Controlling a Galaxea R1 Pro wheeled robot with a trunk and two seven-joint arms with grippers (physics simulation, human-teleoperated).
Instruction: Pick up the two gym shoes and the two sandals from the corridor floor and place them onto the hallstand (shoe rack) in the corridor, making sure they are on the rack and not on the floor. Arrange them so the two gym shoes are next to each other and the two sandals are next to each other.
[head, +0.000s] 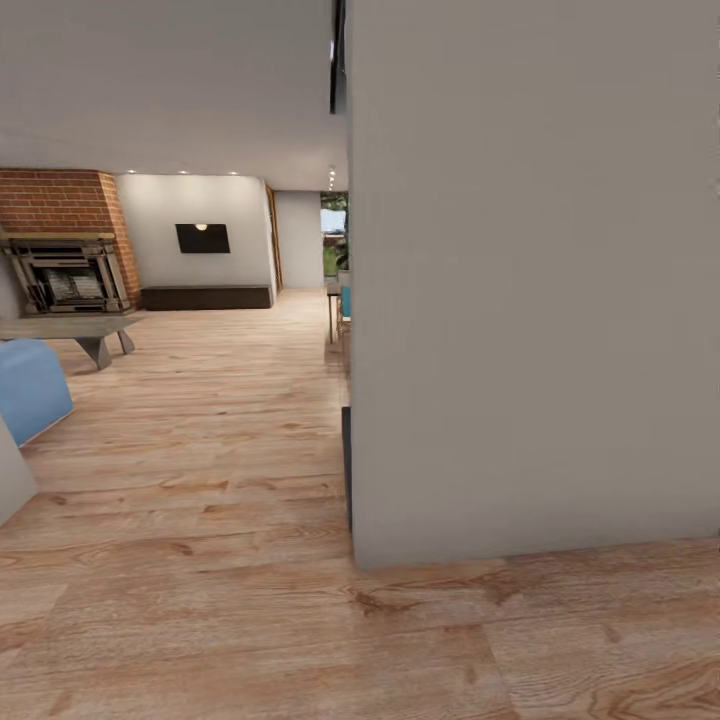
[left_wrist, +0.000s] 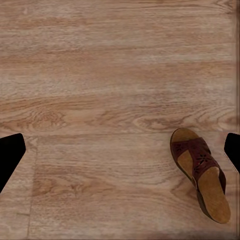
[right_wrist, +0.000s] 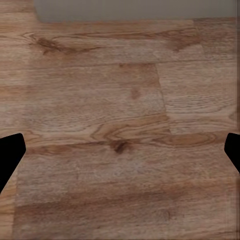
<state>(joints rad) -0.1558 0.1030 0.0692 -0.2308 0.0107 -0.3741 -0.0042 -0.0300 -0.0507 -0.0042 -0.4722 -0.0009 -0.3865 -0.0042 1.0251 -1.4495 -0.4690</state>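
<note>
One dark brown sandal (left_wrist: 202, 172) with a tan footbed lies on the wood-plank corridor floor (left_wrist: 100, 100) in the left wrist view, close to one black fingertip (left_wrist: 233, 150). My left gripper (left_wrist: 120, 155) hangs open above the floor, holding nothing. My right gripper (right_wrist: 120, 155) is open too, over bare planks (right_wrist: 110, 125) near the foot of a grey wall (right_wrist: 135, 9). The gym shoes and the hallstand are out of view.
A grey wall corner (head: 530, 300) stands directly ahead at the right in the head view. Open floor (head: 200, 450) stretches left toward a brick fireplace (head: 65, 245), a low table (head: 70, 330) and a blue seat (head: 30, 390).
</note>
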